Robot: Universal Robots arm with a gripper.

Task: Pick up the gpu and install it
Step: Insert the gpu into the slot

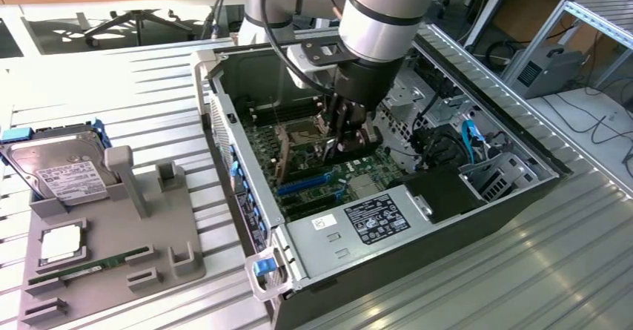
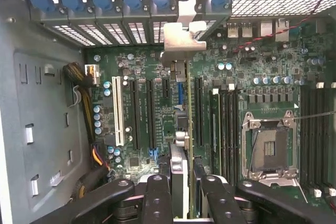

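- The gpu (image 2: 189, 129) is a thin, flat, rigid card, seen edge-on at the centre of the wrist view. It stands on edge above the motherboard (image 2: 142, 108), inside the open computer case (image 1: 514, 189).
- Handling, as a judgement: the card is light and stiff, but fragile. Its board carries exposed components, and the contact edge should not be loaded sideways. The sound place to hold it is across the two flat faces near the top edge, and the hold appears to be there.
- Orientation: the long axis runs from the lower centre of the wrist view up to the upper centre. The silver metal bracket (image 2: 184, 38) leads, lying close to the row of rear slot openings (image 2: 121, 32) with blue latches.
- The card lies parallel to the long expansion slots (image 2: 149, 111) and appears to be over one of them. Whether it is seated cannot be told.
- The tool (image 2: 188, 190) is partly closed, with one finger on each face of the card, clamping it.
- In the exterior view the tool (image 1: 348, 141) reaches down into the case at centre frame.
- At the exterior view's lower left, a grey fixture (image 1: 109, 248) on the counter (image 1: 554, 271) carries a hard drive (image 1: 61, 170) and a green RAM stick (image 1: 89, 268).
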